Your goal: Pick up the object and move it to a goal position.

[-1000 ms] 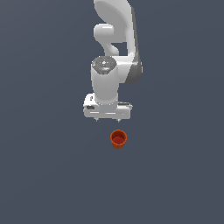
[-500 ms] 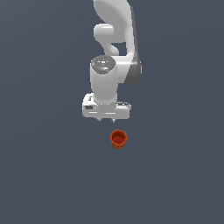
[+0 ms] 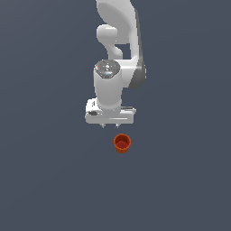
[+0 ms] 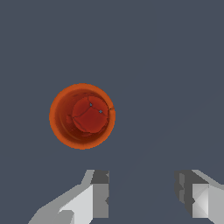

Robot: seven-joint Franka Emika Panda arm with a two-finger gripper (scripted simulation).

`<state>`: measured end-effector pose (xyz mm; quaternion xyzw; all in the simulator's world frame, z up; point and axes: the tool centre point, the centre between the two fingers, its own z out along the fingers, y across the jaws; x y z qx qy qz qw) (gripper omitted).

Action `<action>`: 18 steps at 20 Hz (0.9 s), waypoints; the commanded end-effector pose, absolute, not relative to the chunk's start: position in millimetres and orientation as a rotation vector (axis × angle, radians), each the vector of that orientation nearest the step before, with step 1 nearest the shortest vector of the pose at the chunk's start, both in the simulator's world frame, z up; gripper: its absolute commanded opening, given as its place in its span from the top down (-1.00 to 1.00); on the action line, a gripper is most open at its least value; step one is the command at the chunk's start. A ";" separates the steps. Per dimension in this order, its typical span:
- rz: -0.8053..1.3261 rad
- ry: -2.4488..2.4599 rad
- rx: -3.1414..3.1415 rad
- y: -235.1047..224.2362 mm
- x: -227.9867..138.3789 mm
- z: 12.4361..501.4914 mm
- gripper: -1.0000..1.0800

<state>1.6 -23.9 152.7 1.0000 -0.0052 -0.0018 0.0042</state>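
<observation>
My arm (image 3: 118, 54) comes down out of the top of the exterior view and ends in my gripper (image 3: 110, 125), pointing straight down at the plain grey floor (image 3: 45, 180). The gripper is partly open and grasps nothing: the wrist view shows bare floor in the gap between my two fingers (image 4: 99, 192).

The cup (image 3: 122, 143) stands upright on the floor, mouth up, with its darker red inside showing. It is apart from me, untouched, lying below my fingertips and off to one side, not under them. In the exterior view it sits lower in the picture than the gripper and slightly toward that view's right. In the wrist view the cup (image 4: 82, 116) is clear of the gap between my fingers, out ahead of them and closer to one finger than the other.

Being round, the cup has no long axis to line up with, so I judge any wrist turn unnecessary. The coming move, as I read it, is a sideways shift to centre the gap over the cup's rim, then a descent. My opening looks narrower than the cup, so the whole cup would not fit.
</observation>
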 end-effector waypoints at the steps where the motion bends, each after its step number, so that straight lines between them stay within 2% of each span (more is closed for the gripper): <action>1: 0.003 0.037 3.130 -22.6 5.5 148.8 -0.23; 18: 0.099 0.612 3.034 -5.4 45.7 106.3 -0.23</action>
